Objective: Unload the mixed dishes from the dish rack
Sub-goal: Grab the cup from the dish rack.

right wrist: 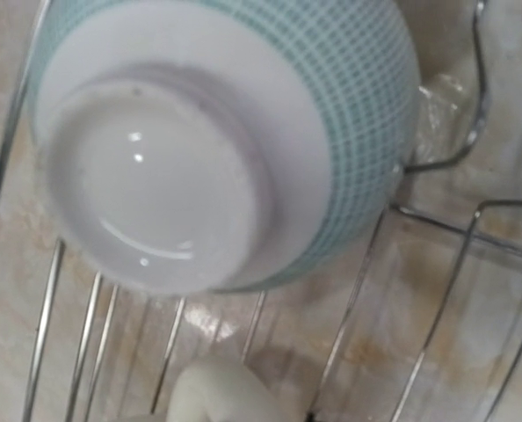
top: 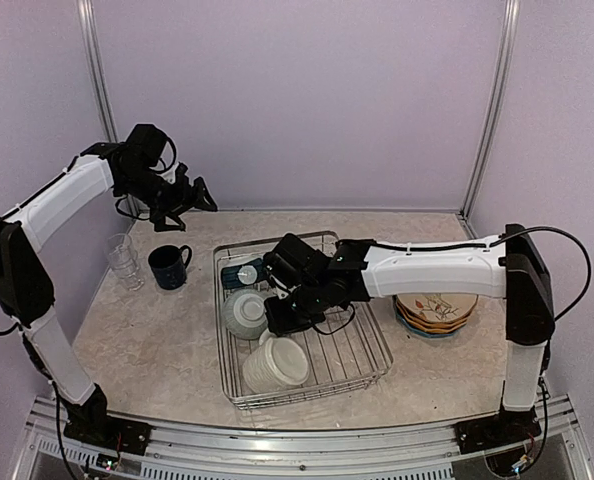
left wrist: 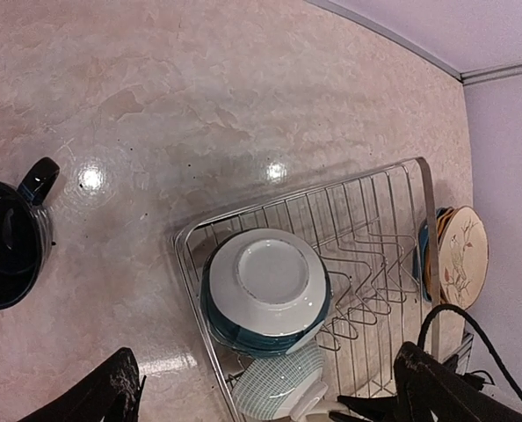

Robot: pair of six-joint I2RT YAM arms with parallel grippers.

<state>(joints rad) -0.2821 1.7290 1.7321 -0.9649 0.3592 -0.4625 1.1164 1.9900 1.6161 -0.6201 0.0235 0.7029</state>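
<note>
The silver wire dish rack (top: 317, 396) sits mid-table. In it lie an upturned small teal bowl (top: 245, 272), an upturned light green-checked bowl (top: 245, 313) and a cream mug (top: 275, 364) on its side. My right gripper (top: 280, 316) reaches down into the rack right beside the checked bowl; its fingers do not show in the right wrist view, which the checked bowl (right wrist: 217, 132) fills, with the cream mug's handle (right wrist: 213, 391) below. My left gripper (top: 189, 196) is open and empty, raised at the far left. The left wrist view shows the teal bowl (left wrist: 265, 294) between its spread fingers (left wrist: 107, 396).
A navy mug (top: 167, 267) and clear glass tumblers (top: 123, 258) stand on the table left of the rack. A stack of plates, cream floral one on top (top: 435, 310), lies right of the rack. Walls close the back and sides.
</note>
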